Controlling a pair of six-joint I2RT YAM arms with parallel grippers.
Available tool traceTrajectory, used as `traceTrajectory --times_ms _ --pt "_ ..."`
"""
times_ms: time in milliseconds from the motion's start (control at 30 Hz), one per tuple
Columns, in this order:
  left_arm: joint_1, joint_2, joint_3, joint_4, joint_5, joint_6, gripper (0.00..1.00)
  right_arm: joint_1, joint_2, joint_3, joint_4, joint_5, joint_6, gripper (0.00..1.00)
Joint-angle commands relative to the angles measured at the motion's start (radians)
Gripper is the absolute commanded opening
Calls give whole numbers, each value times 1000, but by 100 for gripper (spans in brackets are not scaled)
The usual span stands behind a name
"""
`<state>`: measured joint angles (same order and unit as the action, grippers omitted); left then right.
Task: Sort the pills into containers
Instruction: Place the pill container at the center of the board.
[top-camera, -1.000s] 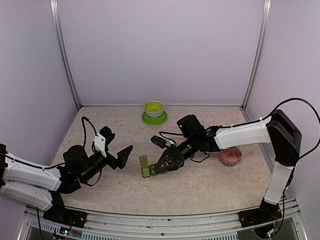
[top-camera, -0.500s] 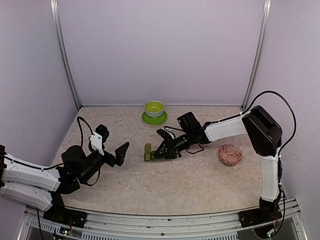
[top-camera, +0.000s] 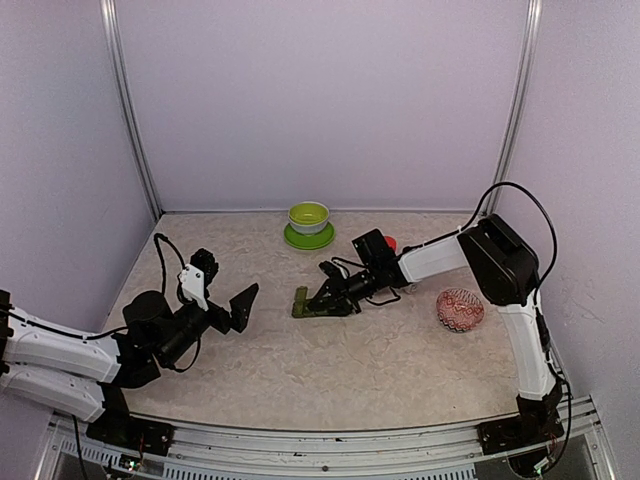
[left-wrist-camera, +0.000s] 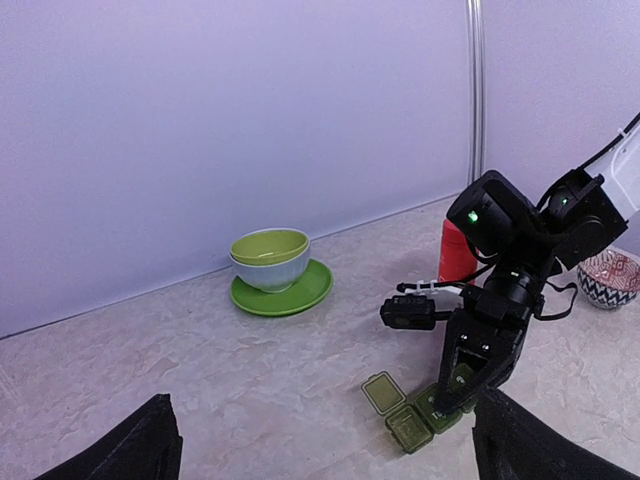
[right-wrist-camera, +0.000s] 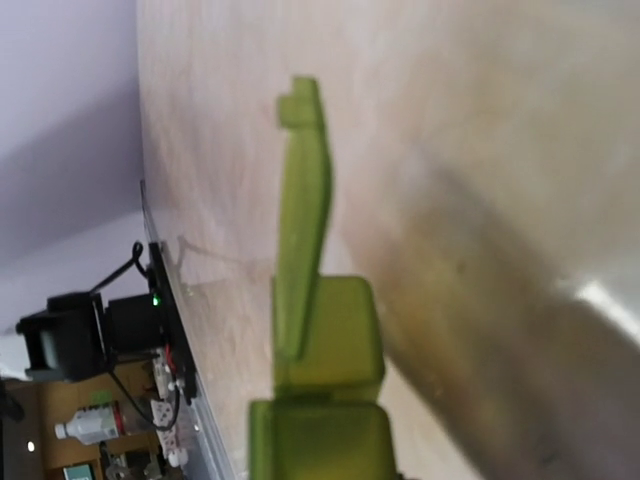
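Containers (top-camera: 300, 301) sit about mid-table (top-camera: 400, 380), well away from every edge and wall. The lime bowl (top-camera: 308, 217) is well behind, the patterned bowl (top-camera: 460, 309) off right. It's a yellow-green strip with one lid flipped open. Right gripper (top-camera: 322, 303) is pinched tight on its end. Left gripper (top-camera: 225, 300) gapes wide, holding nothing, well apart.

The top external view sits high behind the arm bases and looks down and forward over the whole table (top-camera: 400, 370) to the back wall. The left wrist view rides well above the tabletop and faces the far right corner, sharing the containers (left-wrist-camera: 408, 432), the lime-green bowl (left-wrist-camera: 270, 258) and the right arm (left-wrist-camera: 500, 215) with the top view. The right wrist view, rolled sideways, sits very close to the containers.
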<state>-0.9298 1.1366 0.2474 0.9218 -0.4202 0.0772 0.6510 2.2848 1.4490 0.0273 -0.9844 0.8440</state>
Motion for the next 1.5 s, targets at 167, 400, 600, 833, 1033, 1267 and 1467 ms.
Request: traceTrajectory --times_ms 167,400,600,833,1033,1267,1467 --pt "6 -6 -7 27 -2 -12 99 -21 44 64 -65 50 -23 36" --pt "6 2 -7 29 -2 -11 99 -30 37 63 -125 87 -64 40" --pt "6 11 -5 32 0 -11 99 -35 20 61 -199 141 -121 42" --pt "6 26 -2 38 3 -12 99 -34 -3 40 -214 168 -141 43" --pt "6 36 -2 43 2 -12 99 -31 -27 29 -233 202 -159 47" --pt "6 40 0 45 6 -13 99 -26 -52 23 -269 257 -176 51" --pt "6 30 -2 42 3 -12 99 -15 -67 36 -328 334 -209 54"
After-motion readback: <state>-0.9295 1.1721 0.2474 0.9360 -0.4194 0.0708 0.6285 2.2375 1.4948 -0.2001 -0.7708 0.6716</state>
